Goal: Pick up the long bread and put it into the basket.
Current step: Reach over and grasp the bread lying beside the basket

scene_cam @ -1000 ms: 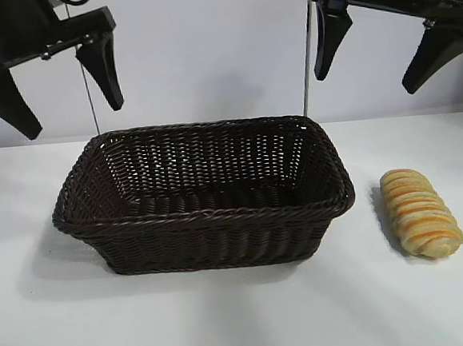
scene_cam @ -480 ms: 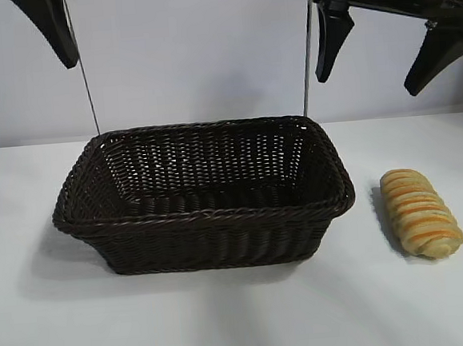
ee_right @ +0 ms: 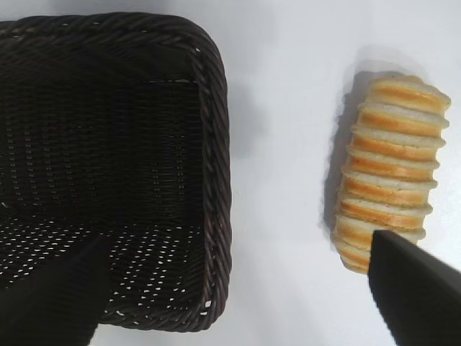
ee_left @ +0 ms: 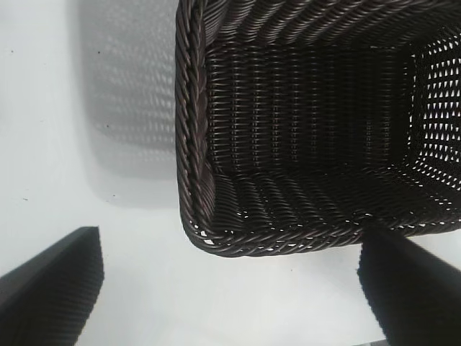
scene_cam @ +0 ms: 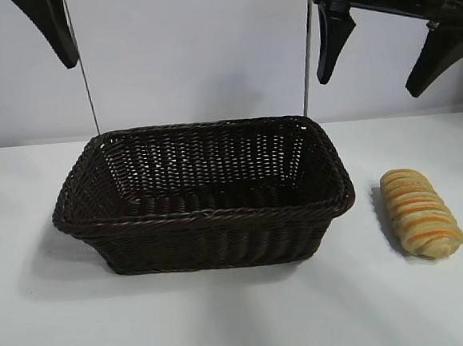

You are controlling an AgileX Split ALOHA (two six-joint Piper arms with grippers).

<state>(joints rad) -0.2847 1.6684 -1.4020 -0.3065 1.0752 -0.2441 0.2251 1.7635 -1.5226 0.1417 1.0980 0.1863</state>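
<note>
The long bread (scene_cam: 421,212) lies on the table just right of the basket (scene_cam: 205,217). Your right gripper (scene_cam: 392,54) hangs wide open above; lower it squarely across the loaf's middle.

Both arms up high, grippers pointing steeply down. Left gripper (scene_cam: 13,46) sits at the exterior view's top-left corner, partly cropped, jaws spread wide, nothing between its fingers (ee_left: 54,288). Right gripper (scene_cam: 382,53) hangs at the top right, jaws wide apart too, holding nothing; its fingertips (ee_right: 414,285) frame the wrist view.
</note>
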